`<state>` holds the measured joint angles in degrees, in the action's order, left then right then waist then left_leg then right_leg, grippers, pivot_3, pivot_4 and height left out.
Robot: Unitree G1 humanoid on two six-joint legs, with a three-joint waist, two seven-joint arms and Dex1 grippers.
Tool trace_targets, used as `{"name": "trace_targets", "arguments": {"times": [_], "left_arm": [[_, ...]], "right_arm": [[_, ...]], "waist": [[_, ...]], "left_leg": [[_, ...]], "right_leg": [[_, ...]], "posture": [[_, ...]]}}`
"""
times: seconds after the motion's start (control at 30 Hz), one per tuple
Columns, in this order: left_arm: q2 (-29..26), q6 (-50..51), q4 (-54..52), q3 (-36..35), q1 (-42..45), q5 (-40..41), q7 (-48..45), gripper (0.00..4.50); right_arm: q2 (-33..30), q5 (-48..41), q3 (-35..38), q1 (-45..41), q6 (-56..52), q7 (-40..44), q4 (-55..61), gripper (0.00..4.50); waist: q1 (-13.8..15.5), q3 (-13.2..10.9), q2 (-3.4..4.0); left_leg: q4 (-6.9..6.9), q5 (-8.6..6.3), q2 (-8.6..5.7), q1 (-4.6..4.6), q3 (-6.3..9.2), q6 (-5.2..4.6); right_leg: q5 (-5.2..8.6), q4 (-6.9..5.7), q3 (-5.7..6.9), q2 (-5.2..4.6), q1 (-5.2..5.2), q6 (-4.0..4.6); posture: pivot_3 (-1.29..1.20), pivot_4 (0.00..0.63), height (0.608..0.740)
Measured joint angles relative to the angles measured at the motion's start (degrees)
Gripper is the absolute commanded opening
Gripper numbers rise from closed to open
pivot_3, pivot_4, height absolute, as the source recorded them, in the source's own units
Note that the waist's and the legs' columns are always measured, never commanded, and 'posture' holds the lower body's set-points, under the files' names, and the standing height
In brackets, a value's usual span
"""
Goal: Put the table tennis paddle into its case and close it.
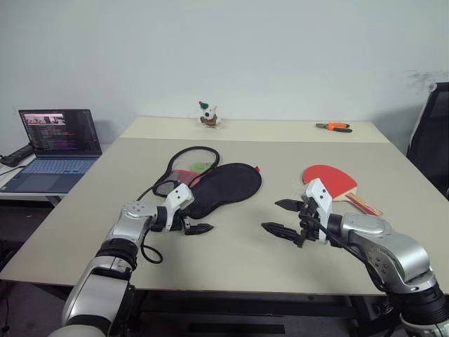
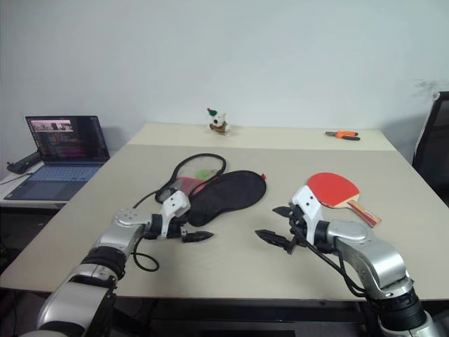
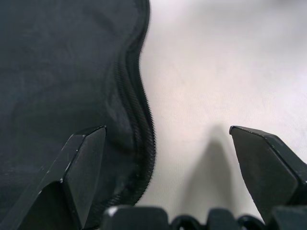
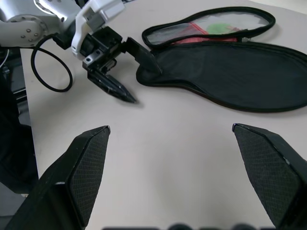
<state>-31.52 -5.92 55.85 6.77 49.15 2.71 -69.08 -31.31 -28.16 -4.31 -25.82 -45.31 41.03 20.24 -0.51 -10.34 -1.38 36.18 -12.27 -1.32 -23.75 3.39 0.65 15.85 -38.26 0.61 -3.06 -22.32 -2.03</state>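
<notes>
The left gripper (image 1: 197,226) is hanging wide apart at the narrow handle end of the case (image 1: 228,187), one finger (image 3: 79,167) sitting over the black fabric edge and the other over bare table (image 1: 231,260). The right gripper (image 1: 282,217) is hovering just as wide, holding nothing. Its wrist camera is showing the case lying unzipped (mesh and red inside). The head camera is showing the paddle (image 1: 331,180) lying red face up beyond the right gripper, apart from the case.

Left end effector (image 1: 198,227) extended forward, angled down, fingers spread wide, nothing gripped. Right end effector (image 1: 283,217) raised, pointing toward the left, fingers spread wide, nothing gripped.
</notes>
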Motion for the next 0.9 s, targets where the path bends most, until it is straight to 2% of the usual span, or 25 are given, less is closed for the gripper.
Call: {"name": "trace_targets", "arguments": {"times": [0.07, 0.37, 0.4, 0.63, 0.9], "left_arm": [[-0.44, 0.00, 0.17, -0.09, -0.02, -0.01, -0.43, 3.59], [-1.02, 0.60, 0.17, -1.53, -0.13, 0.23, 0.22, 0.25], [-0.88, 0.78, 0.10, -2.05, -0.16, 0.51, 0.82, 0.06], [2.09, 4.61, -8.05, -3.58, -4.06, 2.06, 2.35, 0.06], [6.67, 9.79, -20.84, -1.61, -8.95, 2.01, 5.07, 0.06]], "right_arm": [[0.01, 0.14, 0.00, 0.06, 0.19, -0.15, 0.00, 4.50], [-0.24, 0.45, 1.08, 0.05, 1.24, -1.21, -0.70, 4.50], [-0.38, 0.48, 1.19, 0.05, 1.26, -1.20, -0.98, 4.50], [-1.64, 0.61, 1.93, -0.05, 2.10, -1.12, -2.57, 4.50], [-2.83, 0.53, 2.12, 0.01, 2.26, -1.04, -2.59, 4.50]], "waist": [[-0.02, 0.00, 0.00], [0.00, 0.00, 0.00], [0.00, 0.00, 0.00], [0.01, 0.00, 0.00], [0.03, -0.01, 0.00]], "left_leg": [[0.00, 0.00, 0.00, 0.00, 0.00, 0.00], [0.15, 0.00, -0.01, 0.00, 0.01, 0.00], [0.19, 0.00, -0.01, 0.00, 0.02, 0.00], [0.50, -0.01, -0.01, -0.01, 0.05, -0.01], [0.70, -0.01, 0.00, -0.01, 0.09, -0.01]], "right_leg": [[0.00, -0.01, 0.00, 0.00, 0.00, 0.00], [0.01, -0.26, -0.01, 0.00, -0.04, 0.00], [0.01, -0.30, -0.01, -0.01, -0.04, 0.00], [0.01, -0.54, -0.02, -0.01, -0.02, 0.00], [0.01, -0.68, -0.02, -0.01, 0.01, 0.01]], "posture": [[0.00, 0.150, 0.740], [0.00, 0.150, 0.740], [0.00, 0.150, 0.740], [0.00, 0.150, 0.740], [0.00, 0.150, 0.740]]}}
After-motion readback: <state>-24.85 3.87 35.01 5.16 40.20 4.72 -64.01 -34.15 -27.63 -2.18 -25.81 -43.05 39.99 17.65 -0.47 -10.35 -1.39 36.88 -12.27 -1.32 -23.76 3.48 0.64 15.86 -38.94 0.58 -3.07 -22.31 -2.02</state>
